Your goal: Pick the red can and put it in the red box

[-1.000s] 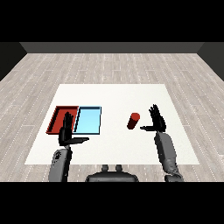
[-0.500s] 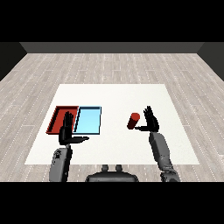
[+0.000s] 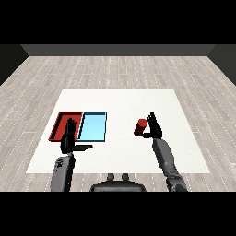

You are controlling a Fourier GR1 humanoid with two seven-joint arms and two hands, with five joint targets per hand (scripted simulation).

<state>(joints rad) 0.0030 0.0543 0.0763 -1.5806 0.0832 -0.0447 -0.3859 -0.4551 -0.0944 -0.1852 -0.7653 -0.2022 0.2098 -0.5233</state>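
Red can point(image 3: 140, 127) beside right robot hand point(image 3: 154, 128) — trays side by side

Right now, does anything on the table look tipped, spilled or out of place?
Nothing stands out. The red can stands on the table, upright, beside the right hand. The red tray and the light blue tray lie side by side, square to each other. The left hand hovers open near the red tray.

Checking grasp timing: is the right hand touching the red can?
Cannot tell. In the head view the right hand sits right beside the red can, fingers overlapping its edge; neither contact nor gap shows plainly.
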